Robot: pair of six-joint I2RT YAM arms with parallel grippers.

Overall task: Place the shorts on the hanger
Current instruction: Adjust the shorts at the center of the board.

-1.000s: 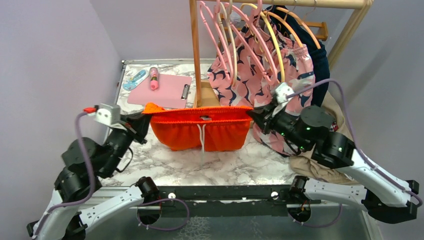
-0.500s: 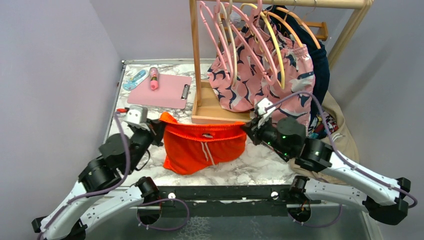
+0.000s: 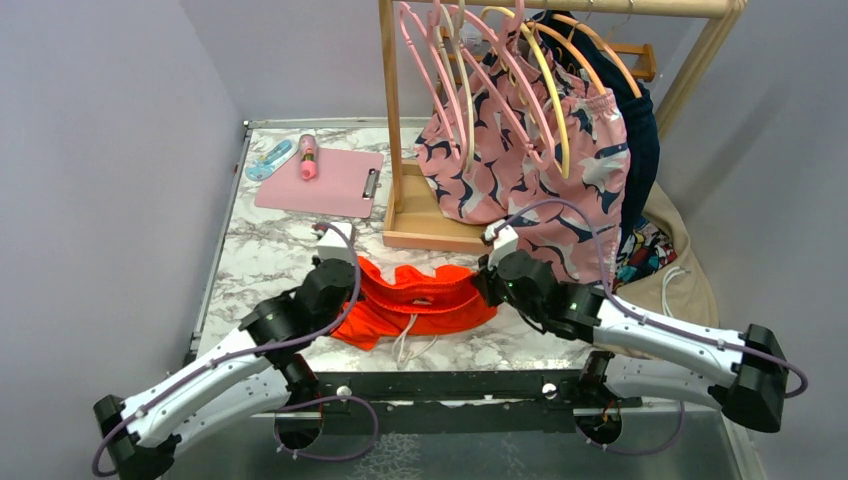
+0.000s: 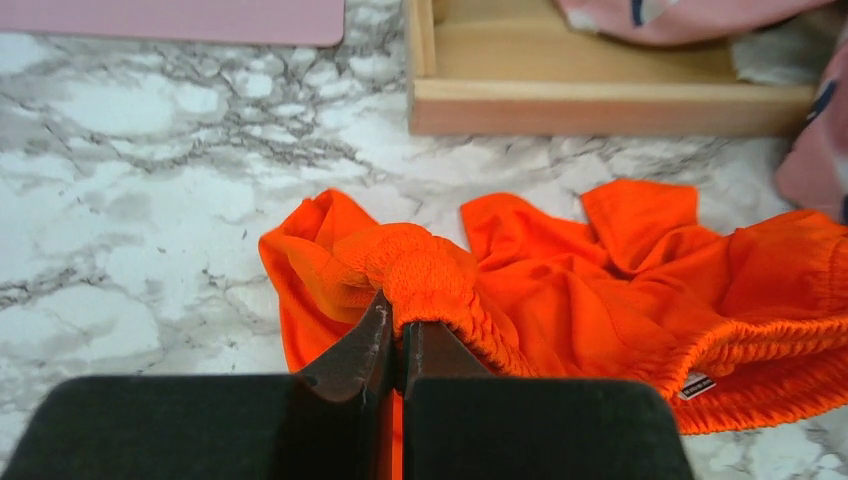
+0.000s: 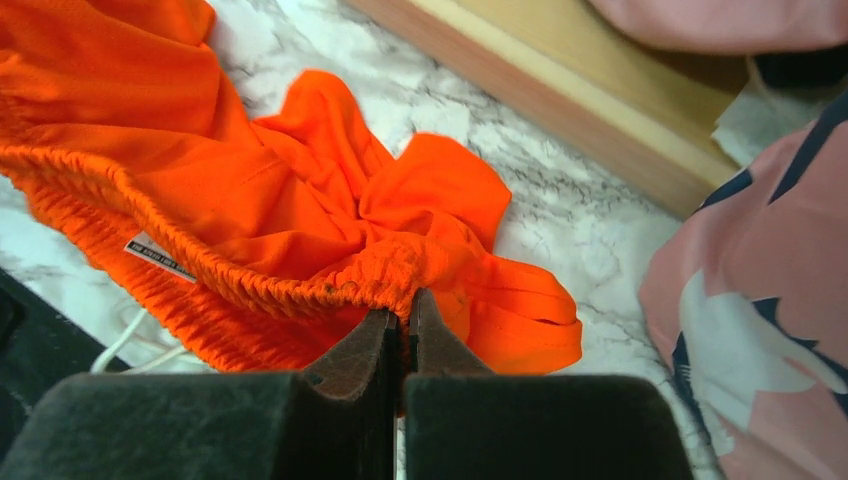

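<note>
the shorts lie on the table near its front edge, between the left gripper and the right gripper, just before the rack base. the hanger hangs from the rail behind. a clipboard lies back left.

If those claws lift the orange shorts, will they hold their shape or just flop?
Probably flop: the shorts lie crumpled in soft folds. Likely light, since the left claw and right claw hold them by thin pinches of waistband. The loose white drawstring would probably dangle.
</note>
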